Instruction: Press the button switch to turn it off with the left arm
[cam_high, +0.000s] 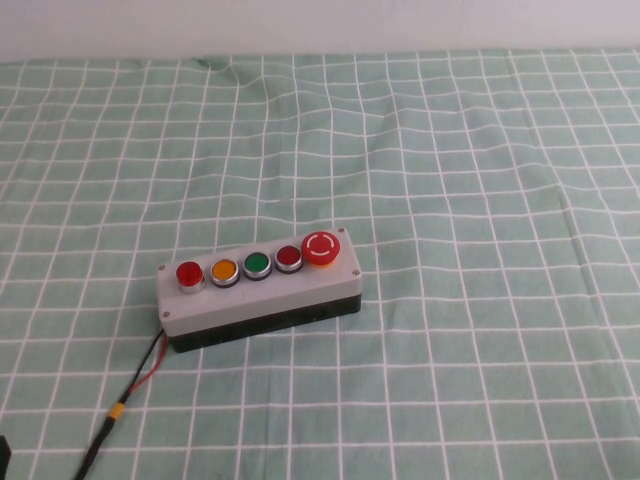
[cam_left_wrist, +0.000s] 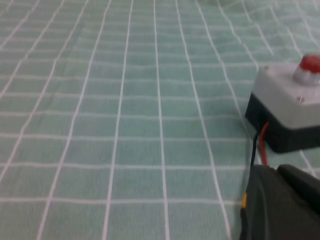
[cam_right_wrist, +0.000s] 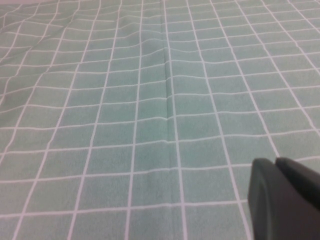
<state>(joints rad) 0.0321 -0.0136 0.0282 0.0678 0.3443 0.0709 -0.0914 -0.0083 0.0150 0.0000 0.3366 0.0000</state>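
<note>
The left gripper (cam_left_wrist: 282, 200) is seen low over the table (cam_high: 480, 200), near the grey box (cam_high: 260, 295) at its wired end; its jaws are shut on nothing. The button switch (cam_high: 189, 273) sits at that end of the box's row, just beside the orange button (cam_high: 224, 270), apart from the gripper. The right gripper (cam_right_wrist: 285, 200) hangs over bare cloth, jaws shut on nothing.

left gripper (cam_left_wrist: 280, 202): matte black, bulky rounded block with a soft seam across its top, lower right of the left wrist view
right gripper (cam_right_wrist: 285, 200): matte black, two rounded blocks pressed side by side, narrow seam between, lower right of the right wrist view
markings: cannot tell
high view: neither gripper shows
</note>
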